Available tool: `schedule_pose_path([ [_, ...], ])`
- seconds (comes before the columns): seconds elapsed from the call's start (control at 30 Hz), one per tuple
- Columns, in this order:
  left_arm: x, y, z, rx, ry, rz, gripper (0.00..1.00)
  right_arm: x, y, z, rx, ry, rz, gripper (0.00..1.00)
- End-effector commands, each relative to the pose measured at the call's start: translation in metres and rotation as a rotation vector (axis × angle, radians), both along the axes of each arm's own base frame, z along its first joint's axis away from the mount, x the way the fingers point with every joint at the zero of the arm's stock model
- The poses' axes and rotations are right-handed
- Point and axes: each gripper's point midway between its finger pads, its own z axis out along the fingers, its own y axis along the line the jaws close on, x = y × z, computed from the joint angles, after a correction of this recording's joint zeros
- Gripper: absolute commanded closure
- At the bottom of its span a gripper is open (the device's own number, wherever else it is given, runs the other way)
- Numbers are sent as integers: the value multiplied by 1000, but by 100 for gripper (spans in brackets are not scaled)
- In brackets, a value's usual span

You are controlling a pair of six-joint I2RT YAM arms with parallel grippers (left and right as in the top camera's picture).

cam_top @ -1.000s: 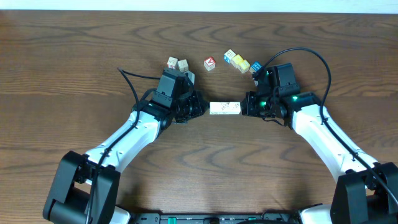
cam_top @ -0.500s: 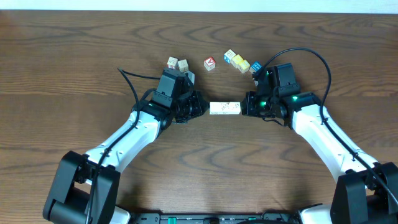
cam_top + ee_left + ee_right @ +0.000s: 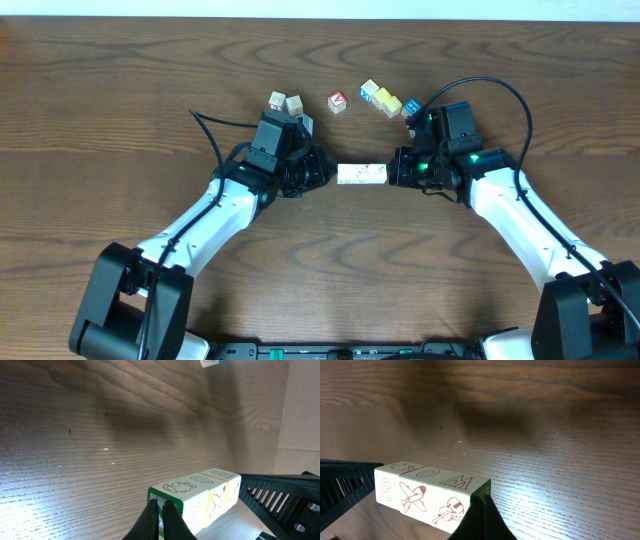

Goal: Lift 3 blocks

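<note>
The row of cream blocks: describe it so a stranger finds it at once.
On the wooden table, look at the middle. Between the left pincer and the right pincer is a row of cream blocks. Unlike the loose cubes farther back, they line up end to end and carry faint line drawings.

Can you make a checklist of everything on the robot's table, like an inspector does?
Surface: brown wooden table, no spills seen.
Job's things: three cream blocks in one row, squeezed end to end between both hands.
Clutter: several coloured cubes scattered beyond the hands.
Grippers: left hand shut; right hand shut; each presses one end of the row.
Cables: black cables loop off each arm.
Surroundings: pale strip along the far edge.
</note>
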Motion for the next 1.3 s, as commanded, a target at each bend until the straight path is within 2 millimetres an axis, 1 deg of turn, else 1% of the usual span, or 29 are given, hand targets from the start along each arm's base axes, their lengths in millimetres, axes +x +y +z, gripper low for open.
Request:
schedule_pose_path([
  [0.0, -3, -22, 35, -99, -46, -79, 93, -10, 33, 28, 119, -21, 97, 99],
  [0.73, -4, -22, 33, -96, -40, -79, 93, -11, 36, 25, 109, -20, 102, 99],
  [1.1, -4, -22, 15, -80, 3, -76, 93, -11, 39, 9, 92, 16, 104, 99],
  [1.27, -3, -21, 14, -72, 1, -69, 93, -10, 40, 8, 92, 14, 105, 99],
])
